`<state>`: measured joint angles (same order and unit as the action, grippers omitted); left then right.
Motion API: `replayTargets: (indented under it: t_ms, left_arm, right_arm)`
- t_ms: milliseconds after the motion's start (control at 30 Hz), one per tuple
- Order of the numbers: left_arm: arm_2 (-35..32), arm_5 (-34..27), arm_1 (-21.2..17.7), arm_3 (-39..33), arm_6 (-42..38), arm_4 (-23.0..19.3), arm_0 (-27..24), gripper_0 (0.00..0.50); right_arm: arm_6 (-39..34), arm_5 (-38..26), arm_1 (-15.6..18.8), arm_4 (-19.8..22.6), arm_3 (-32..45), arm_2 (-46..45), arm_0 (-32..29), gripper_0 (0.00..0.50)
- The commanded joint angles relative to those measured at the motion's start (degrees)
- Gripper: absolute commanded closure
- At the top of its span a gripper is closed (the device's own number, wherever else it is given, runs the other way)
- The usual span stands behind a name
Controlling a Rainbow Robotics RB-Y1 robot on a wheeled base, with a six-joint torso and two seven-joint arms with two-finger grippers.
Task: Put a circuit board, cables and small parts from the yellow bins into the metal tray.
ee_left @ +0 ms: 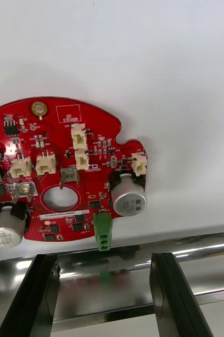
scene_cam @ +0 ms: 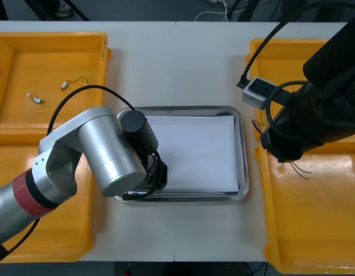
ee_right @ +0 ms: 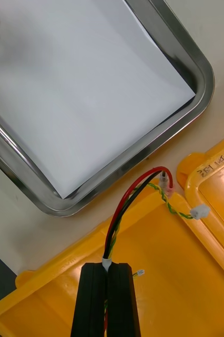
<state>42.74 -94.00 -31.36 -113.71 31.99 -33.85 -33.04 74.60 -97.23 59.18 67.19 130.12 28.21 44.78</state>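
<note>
Caught the left gripper (ee_left: 104,258) down low at the near-left corner of the metal tray (ee_left: 196,253), fingers spread wide w/ nothing btwn them, just the shiny rim underneath. Found the round red circuit board (ee_left: 59,142) lying flat on the white inside of that tray, right beyond the fingertips and close to the rim, touched by neither finger. Noticed white connectors, a couple of silver caps and a green block on its top face, green block sitting at the edge nearest the rim. From the front, saw the silver left arm (scene_cam: 108,149) bent over that same corner. Over on the other side, spotted the right gripper (ee_right: 110,268) above a yellow bin (ee_right: 196,295) just beside another corner of the tray, fingers clamped tight on a cable bundle (ee_right: 123,208): red, black, plus a twisted yellow-green pair. Traced the wires up out of the fingertips and arching toward the bin's wall, w/ a small white connector (ee_right: 200,211) at the end of the twisted pair, near the next bin. Couldn't tell if the free ends touched the bin or hung clear. Front cam: had the dark right arm (scene_cam: 315,115) over the spot where the two right-hand bins meet, next to the tray's right edge. Also clocked a few small metal parts (scene_cam: 35,99) in the far left bin (scene_cam: 51,37), well apart from both grippers.
</note>
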Motion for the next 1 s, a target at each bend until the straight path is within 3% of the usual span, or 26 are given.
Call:
replayTargets:
  t_ms: [33,267,667,767,1000]
  left_arm:
    - [0.86,0.83,1.30,-0.72,-5.98,0.01,-2.03,0.000]
    - [-0.37,0.13,1.39,-2.22,-6.15,0.01,-2.03,0.000]
    - [-7.23,-12.26,1.30,-9.25,-4.13,-1.31,-2.12,0.000]
    - [-10.66,-15.69,1.30,-10.83,-2.99,-2.71,-2.12,0.000]
    - [-19.62,-16.00,1.30,-11.97,2.46,-7.55,-2.12,0.000]
  right_arm:
    - [1.34,-0.41,-0.56,-1.36,-0.13,1.76,2.24,0.500]
    - [1.52,-0.41,-0.56,-2.06,0.05,2.38,2.24,0.500]
    - [2.22,-0.41,-0.56,-1.80,0.13,2.47,2.24,0.500]
    - [2.40,-0.41,-0.64,-1.80,0.13,2.47,2.24,0.500]
    - [2.48,-0.50,-2.05,-2.06,0.05,2.47,2.24,0.500]
